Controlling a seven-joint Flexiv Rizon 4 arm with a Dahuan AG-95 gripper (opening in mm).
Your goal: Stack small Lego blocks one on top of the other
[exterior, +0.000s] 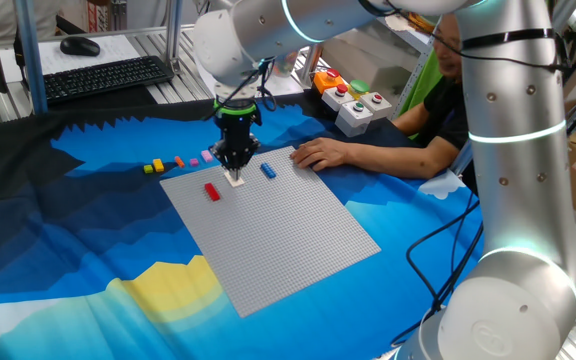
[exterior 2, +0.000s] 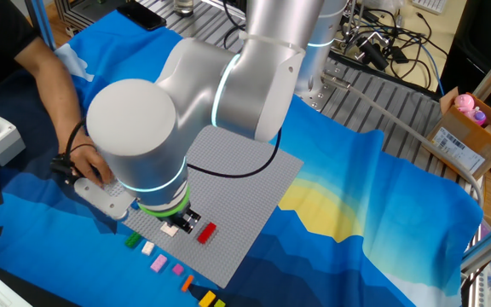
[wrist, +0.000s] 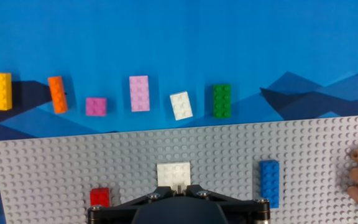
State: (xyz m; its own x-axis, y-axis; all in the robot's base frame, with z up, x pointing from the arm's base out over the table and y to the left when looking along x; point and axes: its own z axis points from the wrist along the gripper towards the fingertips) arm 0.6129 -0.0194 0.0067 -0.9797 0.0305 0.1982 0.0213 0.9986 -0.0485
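Bright, even light from above; all three views sharp, colours saturated. My arm [exterior 2: 228,77] shows soft white glare on its rounded shells, centre of the other fixed view. Short dark shadow under my wrist at lower left. Hand view: baseplate [wrist: 229,155] edge bows slightly.
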